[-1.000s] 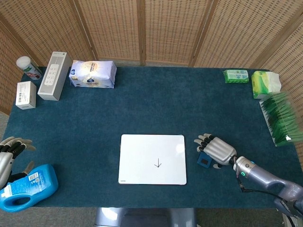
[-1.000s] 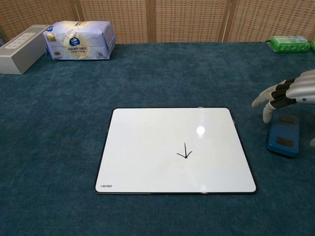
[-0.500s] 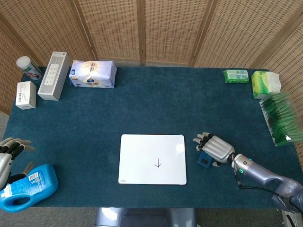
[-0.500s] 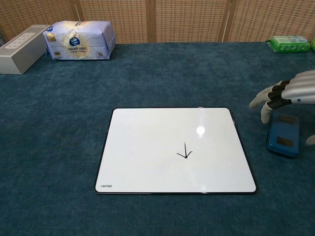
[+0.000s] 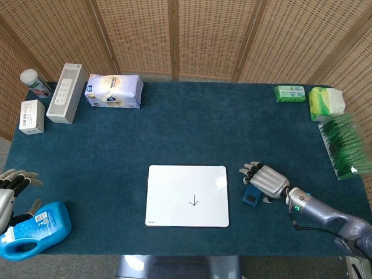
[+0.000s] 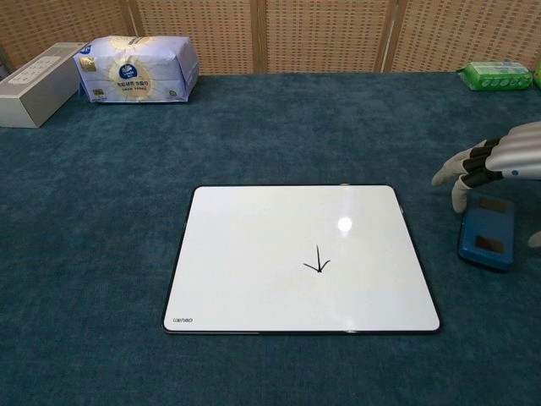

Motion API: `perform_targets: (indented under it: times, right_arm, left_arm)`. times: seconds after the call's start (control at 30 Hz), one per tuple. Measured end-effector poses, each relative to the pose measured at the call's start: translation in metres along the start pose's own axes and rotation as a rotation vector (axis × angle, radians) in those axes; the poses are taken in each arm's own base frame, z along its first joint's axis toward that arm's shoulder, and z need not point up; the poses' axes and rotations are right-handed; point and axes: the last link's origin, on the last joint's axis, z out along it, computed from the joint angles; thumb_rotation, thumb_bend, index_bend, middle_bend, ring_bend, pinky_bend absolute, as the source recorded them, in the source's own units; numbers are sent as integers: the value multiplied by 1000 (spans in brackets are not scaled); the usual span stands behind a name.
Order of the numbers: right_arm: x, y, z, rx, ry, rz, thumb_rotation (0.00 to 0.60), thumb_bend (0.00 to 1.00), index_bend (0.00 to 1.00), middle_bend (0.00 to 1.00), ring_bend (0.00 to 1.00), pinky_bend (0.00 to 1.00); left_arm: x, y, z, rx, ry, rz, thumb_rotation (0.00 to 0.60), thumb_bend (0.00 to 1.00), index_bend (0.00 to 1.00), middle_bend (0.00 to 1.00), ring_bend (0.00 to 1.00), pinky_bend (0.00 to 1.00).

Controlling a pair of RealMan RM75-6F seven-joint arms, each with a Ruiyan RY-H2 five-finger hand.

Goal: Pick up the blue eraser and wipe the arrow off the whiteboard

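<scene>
Just right of the whiteboard (image 6: 303, 257), I am hovering my right hand (image 5: 266, 181), fingers spread and empty, over the blue eraser (image 6: 487, 238), likely light and rigid, best pinched across its long sides.

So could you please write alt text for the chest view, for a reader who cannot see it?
A white whiteboard with a small black arrow lies on a dark blue table. At right, the robot's right hand hovers, fingers spread, over a blue eraser, not gripping it.
</scene>
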Motion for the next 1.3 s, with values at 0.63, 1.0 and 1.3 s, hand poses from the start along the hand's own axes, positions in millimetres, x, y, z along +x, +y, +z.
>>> perform_targets:
  times: [0.63, 1.0, 1.3]
  right_arm:
    - [-4, 3, -1, 2, 2, 7, 600, 39, 315, 127, 0, 171]
    - [-10, 4, 1, -7, -13, 2, 600, 39, 347, 129, 1, 171]
    - [-13, 5, 1, -7, -12, 14, 600, 36, 392, 138, 19, 181]
  left_arm:
    - [3, 2, -4, 0, 11, -3, 600, 432, 371, 289, 212, 150]
    - [3, 1, -7, 5, 14, -5, 600, 431, 370, 288, 211, 150]
    - [4, 3, -6, 0, 16, 1, 600, 432, 371, 288, 212, 150]
